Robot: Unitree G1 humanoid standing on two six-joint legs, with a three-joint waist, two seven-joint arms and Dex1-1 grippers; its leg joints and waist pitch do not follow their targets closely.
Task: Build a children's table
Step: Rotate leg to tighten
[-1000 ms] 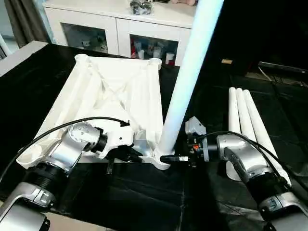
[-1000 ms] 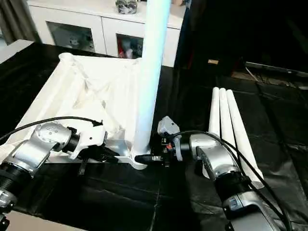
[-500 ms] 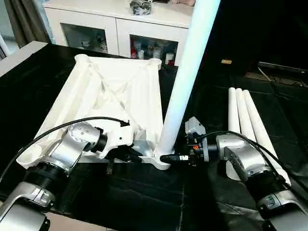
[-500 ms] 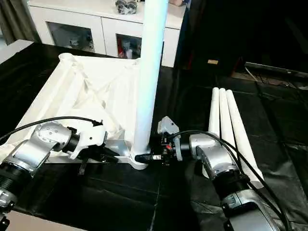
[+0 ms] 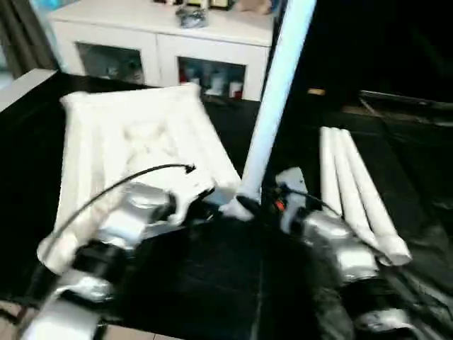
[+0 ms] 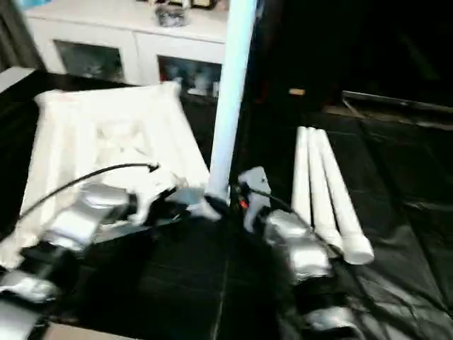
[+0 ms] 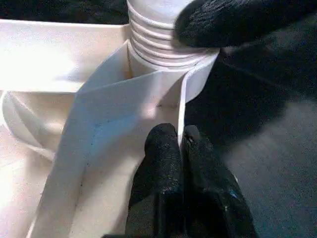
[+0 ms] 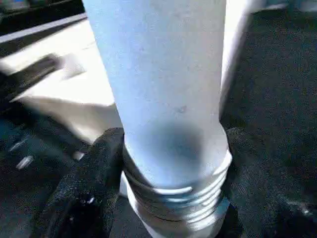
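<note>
One leg (image 5: 272,106) is stood upright in the near right corner socket of the upturned table top (image 5: 127,142), its threads not yet fully seated. It is clasped at its threaded base by the right gripper (image 8: 163,198), fingers spread around it. A thin wall beside that socket is pinched by the closed left gripper (image 7: 177,148). Three spare legs (image 5: 354,188) are laid near the desk's right edge. Cross-threading could be caused by a tilted leg, and the top could be dragged if the pinch slips.
</note>
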